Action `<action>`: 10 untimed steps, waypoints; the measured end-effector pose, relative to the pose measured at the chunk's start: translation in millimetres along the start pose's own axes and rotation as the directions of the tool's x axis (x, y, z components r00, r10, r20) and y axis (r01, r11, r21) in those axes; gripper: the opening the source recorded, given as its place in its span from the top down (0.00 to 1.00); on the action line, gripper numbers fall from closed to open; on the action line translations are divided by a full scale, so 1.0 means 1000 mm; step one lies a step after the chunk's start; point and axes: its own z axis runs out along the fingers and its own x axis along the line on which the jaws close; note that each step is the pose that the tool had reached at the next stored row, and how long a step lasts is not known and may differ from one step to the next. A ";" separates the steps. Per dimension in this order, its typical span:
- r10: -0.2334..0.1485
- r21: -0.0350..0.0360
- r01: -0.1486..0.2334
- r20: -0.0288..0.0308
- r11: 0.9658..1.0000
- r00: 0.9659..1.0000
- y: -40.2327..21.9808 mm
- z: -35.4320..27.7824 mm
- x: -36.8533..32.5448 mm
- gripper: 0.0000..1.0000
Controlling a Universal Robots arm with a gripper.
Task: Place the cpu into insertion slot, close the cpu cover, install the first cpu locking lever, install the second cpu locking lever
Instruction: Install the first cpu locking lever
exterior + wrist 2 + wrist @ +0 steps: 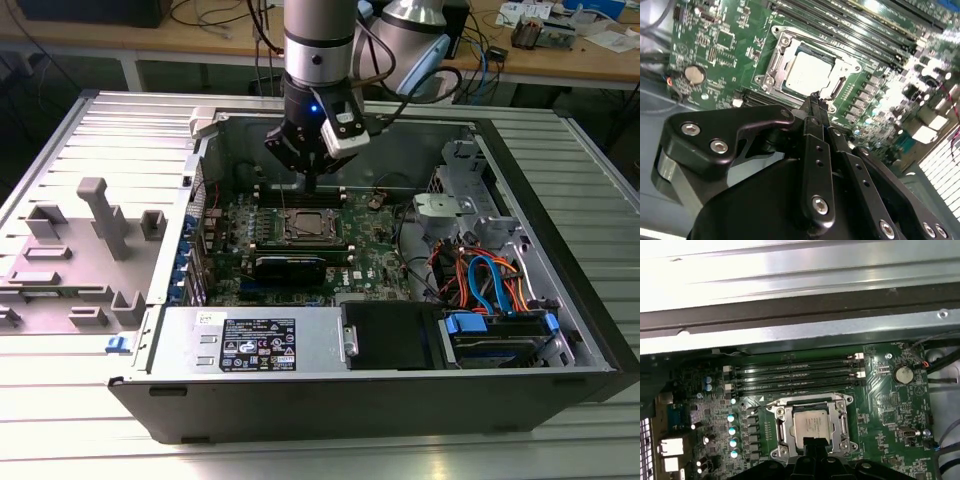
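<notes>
The cpu (807,72) (811,426) (305,226) lies flat in the insertion slot on the green motherboard (375,245), its silver-grey top showing. The cpu cover (842,64) (838,412) is down around it, framing the chip through its window. A thin wire lever stands up at the socket's left side, unlatched; I cannot tell whether the other is latched. My gripper (312,187) (815,99) (816,444) hangs just above the socket's edge, at the side nearer the case's back wall. Its black fingers are shut together and hold nothing.
Long black memory slots (795,375) run beside the socket. A black graphics card (290,266) lies in front of it. The case walls (330,410), a power supply (255,343) and a drive bay with cables (490,290) surround the board. A grey fixture (95,235) stands outside at the exterior view's left.
</notes>
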 end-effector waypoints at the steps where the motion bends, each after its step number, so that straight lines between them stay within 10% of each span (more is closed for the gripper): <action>1: -0.018 0.000 0.018 0.000 1.000 1.000 0.0000 0.0001 0.0000 0.89; 4: -0.101 -0.001 0.101 0.000 0.995 0.995 0.0000 0.0001 0.0000 0.89; 10: -0.116 -0.001 0.116 0.000 0.993 0.993 0.0000 0.0001 0.0000 0.89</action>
